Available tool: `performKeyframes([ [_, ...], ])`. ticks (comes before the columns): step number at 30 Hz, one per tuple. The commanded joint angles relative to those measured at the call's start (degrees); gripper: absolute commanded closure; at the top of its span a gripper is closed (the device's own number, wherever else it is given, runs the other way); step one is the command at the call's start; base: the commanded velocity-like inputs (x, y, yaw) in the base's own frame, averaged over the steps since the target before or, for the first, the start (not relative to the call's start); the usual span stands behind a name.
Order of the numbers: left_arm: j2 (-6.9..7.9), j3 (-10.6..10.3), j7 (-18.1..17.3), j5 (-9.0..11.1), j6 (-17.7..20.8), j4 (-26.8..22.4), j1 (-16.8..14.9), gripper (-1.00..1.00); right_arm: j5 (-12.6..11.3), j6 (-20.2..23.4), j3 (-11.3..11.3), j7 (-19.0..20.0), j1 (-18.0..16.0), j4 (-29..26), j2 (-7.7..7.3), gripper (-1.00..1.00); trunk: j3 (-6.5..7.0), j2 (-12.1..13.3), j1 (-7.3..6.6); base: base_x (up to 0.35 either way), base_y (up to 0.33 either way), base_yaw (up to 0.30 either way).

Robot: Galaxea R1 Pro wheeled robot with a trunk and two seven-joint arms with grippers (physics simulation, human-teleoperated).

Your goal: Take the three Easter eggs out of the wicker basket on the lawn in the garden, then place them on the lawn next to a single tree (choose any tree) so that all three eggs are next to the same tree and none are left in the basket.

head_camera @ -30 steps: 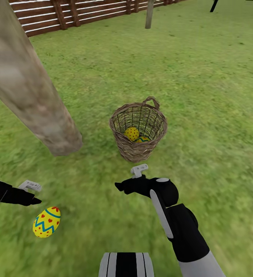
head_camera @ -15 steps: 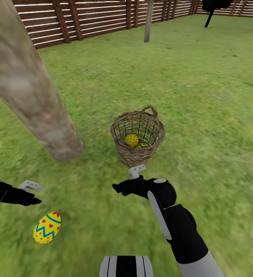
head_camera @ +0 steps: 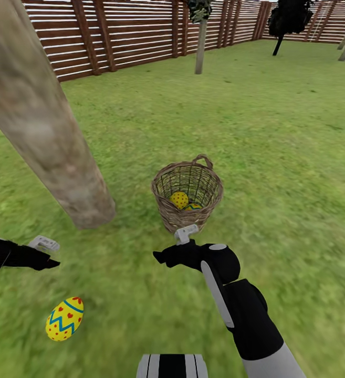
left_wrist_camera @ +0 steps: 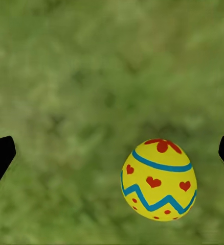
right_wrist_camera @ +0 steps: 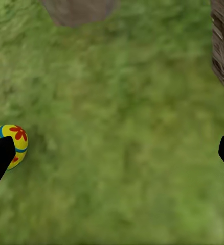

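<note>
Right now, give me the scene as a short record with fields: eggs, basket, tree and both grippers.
eggs out: one Easter egg on the lawn, near the tree
eggs in basket: two showing in the wicker basket
basket: upright on the grass, beside the trunk
left gripper: open, empty, above the lying egg
right gripper: open, empty, just short of the basket
</note>
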Motion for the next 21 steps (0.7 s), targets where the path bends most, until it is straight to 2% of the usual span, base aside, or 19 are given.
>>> performKeyframes([
  [1,0.01,0.1,-0.6,-0.6,0.3,-0.9,0.0,-1.00,-0.3,0.3,0.0,-0.2,0.0,0.0,0.01,-1.00,0.18,0.0,-0.03,0.000,0.000,0.000],
  [9,0.13,0.1,-0.7,-0.8,2.5,-4.2,0.4,-1.00,-0.2,0.2,-0.1,-0.1,0.0,0.0,0.01,-1.00,1.95,0.1,-0.24,0.000,0.000,0.000],
  [15,0.81,0.1,-0.7,-0.7,5.9,-6.8,0.8,-1.00,-0.3,0.3,0.0,-0.2,0.0,0.0,0.01,-1.00,3.28,0.2,-0.39,0.000,0.000,0.000],
  [21,0.84,0.1,-0.8,-0.8,6.7,-6.3,1.0,-1.00,-0.2,0.3,-0.2,-0.2,0.0,0.0,0.01,-1.00,4.61,0.3,-0.55,0.000,0.000,0.000],
])
